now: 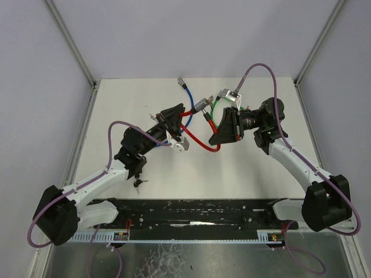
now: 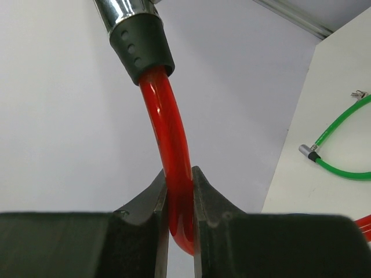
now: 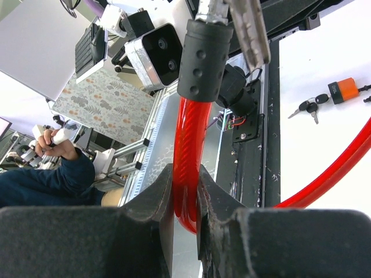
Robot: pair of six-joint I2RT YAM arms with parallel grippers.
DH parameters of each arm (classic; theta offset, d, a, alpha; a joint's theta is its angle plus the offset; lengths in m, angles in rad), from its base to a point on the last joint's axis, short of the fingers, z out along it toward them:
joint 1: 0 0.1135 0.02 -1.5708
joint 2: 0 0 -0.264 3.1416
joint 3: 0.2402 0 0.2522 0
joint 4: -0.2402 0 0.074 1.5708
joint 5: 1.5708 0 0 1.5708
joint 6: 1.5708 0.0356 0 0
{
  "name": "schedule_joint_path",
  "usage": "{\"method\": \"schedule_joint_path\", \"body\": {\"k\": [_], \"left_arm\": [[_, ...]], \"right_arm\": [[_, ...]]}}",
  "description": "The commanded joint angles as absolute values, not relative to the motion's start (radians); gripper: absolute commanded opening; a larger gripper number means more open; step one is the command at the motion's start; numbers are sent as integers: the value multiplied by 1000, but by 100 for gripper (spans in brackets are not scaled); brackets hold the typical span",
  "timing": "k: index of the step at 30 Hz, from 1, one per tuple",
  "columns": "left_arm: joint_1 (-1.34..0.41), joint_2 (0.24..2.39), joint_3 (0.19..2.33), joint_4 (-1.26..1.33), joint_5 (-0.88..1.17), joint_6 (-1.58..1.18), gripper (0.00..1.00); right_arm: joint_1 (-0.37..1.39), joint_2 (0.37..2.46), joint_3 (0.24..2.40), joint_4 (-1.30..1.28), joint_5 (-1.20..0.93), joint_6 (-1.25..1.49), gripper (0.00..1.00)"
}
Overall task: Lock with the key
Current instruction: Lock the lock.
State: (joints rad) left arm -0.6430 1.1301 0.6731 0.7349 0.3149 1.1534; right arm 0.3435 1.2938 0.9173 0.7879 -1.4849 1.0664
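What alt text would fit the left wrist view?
The left gripper is shut on a red cable that rises to a black collar with a chrome end; a green cable lies on the white table at right.

Top external: high above and behind the red cable [image 1: 204,147], looking down on the whole table [image 1: 261,168] from far off. Left wrist: right against the red cable [image 2: 174,145], facing along it toward the white wall [image 2: 69,116]. Right wrist: equally close on the red cable [image 3: 188,145], facing the table's near edge. All three views share the red cable.
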Motion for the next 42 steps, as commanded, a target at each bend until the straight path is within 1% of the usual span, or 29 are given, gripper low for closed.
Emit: {"method": "schedule_joint_path", "body": {"k": [1, 8, 11, 15, 21, 26, 36, 42], "left_arm": [[-636, 1135, 702, 710, 358, 1221, 0], [-678, 1166, 736, 666, 374, 1251, 0], [-706, 1180, 763, 643, 376, 1251, 0], [-710, 1183, 792, 650, 391, 1171, 0], [-680, 1197, 856, 603, 340, 1028, 0], [-664, 1228, 866, 501, 337, 1154, 0], [-598, 1224, 850, 576, 404, 1170, 0], [-585, 1196, 828, 599, 464, 1124, 0]], "right_arm": [[326, 1246, 976, 801, -1467, 1148, 3], [327, 1254, 990, 697, -1439, 1099, 1], [328, 1254, 975, 695, -1423, 1096, 0], [332, 1259, 964, 696, -1419, 1096, 0], [338, 1254, 972, 727, -1432, 1111, 0], [337, 1232, 988, 777, -1467, 1160, 0], [323, 1229, 997, 852, -1480, 1241, 0], [283, 1227, 1008, 845, -1482, 1241, 0]]}}
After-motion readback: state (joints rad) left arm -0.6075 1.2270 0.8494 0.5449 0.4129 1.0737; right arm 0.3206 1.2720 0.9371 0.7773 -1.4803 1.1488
